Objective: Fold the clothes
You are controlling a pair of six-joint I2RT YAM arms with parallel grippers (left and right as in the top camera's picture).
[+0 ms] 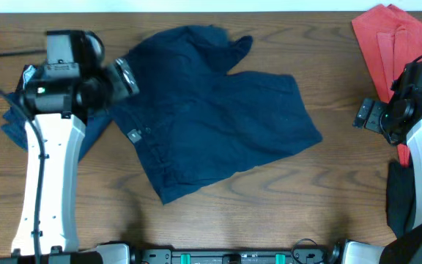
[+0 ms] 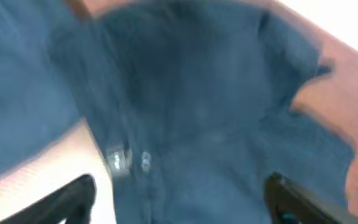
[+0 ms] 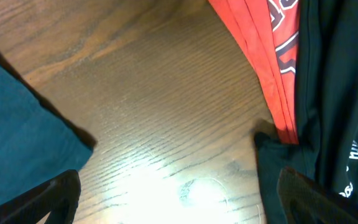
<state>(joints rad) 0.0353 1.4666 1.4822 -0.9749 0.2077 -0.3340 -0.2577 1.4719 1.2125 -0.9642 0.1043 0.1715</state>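
At the far left of the overhead view a second blue cloth (image 1: 9, 125) is lying bunched partly under my left arm, and I cannot tell whether it is folded. Just to its right my left hand (image 1: 125, 75) is hovering at the left, waistband edge of the dark navy shorts (image 1: 211, 110). In the blurred left wrist view its fingers (image 2: 73, 199) are standing wide apart with nothing between them, and the small button (image 2: 145, 160) and white label (image 2: 118, 158) are showing just below. The shorts are lying spread across the middle of the desk (image 1: 328, 183), flat for the most part. One leg is reaching toward the top of the frame with a rumpled tip, and the other is stretching to the right. I am seeing no crease or doubled layer that looks like a finished fold, so I am judging the folding of this piece as barely begun: it is laid out, and the folds themselves are left to do. Further right, my right hand (image 1: 363, 114) is waiting well apart from the shorts, its fingers (image 3: 55, 193) wide open over bare wood and holding nothing. At the upper right a red cloth (image 1: 390, 37) is lying on the desk, and a black garment (image 1: 398, 198) is lying at the lower right edge beside my right arm. From here I cannot tell how neatly either is folded.
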